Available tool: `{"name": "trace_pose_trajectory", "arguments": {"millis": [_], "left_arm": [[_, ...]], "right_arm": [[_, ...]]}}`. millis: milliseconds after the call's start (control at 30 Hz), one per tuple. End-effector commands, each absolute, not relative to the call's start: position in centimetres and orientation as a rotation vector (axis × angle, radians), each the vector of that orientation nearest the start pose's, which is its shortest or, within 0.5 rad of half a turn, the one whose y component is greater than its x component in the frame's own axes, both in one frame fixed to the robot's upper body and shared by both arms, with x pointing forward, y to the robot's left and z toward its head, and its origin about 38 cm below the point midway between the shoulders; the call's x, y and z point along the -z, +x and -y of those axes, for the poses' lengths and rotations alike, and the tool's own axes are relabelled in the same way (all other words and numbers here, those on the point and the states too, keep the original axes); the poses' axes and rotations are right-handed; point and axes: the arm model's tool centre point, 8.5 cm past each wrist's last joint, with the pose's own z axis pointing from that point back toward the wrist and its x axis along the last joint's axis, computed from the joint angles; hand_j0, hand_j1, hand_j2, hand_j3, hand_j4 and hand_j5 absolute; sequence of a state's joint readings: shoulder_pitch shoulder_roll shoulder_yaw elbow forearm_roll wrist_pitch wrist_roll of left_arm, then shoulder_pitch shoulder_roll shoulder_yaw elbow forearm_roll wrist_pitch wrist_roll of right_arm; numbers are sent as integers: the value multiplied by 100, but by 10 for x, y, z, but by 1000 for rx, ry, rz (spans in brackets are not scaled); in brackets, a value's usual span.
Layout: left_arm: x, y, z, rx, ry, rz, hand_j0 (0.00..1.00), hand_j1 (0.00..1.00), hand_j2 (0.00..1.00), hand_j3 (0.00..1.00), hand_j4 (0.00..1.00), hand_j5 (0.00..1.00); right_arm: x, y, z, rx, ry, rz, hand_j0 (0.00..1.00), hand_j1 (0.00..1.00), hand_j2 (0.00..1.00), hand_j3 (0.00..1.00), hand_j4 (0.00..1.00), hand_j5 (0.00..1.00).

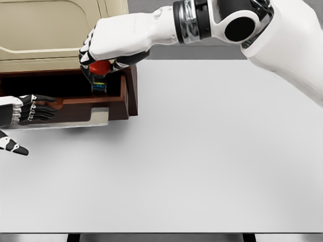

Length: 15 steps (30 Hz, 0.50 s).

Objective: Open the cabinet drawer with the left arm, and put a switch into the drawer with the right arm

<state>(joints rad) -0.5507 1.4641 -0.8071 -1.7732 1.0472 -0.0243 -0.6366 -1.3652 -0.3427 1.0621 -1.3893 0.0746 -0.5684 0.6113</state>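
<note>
The cream cabinet (pixel 55 30) stands at the table's far left, and its dark brown drawer (pixel 126 96) is pulled out toward me. My right hand (pixel 103 63) reaches across from the right and hangs over the drawer's right end, its fingers shut on a switch (pixel 99 70) with a red cap and a dark base that points down into the drawer. My left hand (pixel 38 108) lies at the drawer's front rim on the left with its dark fingers stretched out flat, holding nothing.
The white table (pixel 202 161) spreads out in front and to the right of the cabinet. The drawer's front panel (pixel 132 91) juts over the table near the right hand. A pale plate (pixel 75 120) sits under the drawer's front edge.
</note>
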Motion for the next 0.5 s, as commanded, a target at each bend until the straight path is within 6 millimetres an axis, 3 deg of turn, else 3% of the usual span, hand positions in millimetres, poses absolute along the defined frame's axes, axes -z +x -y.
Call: {"name": "trace_pose_trajectory", "arguments": {"millis": [0,467], "left_arm": [[-274,335,-412,1038,-319,1096,100,100,100,100,100,100],[-279,337,-411,1035,-323,1116,100,100,100,100,100,100]], "right_arm": [[-393,445,20,2519,64,-1926,49,49,49,49,49,49],[-380,465,8,2579,43,-1949,49,49,49,49,49,49]]}}
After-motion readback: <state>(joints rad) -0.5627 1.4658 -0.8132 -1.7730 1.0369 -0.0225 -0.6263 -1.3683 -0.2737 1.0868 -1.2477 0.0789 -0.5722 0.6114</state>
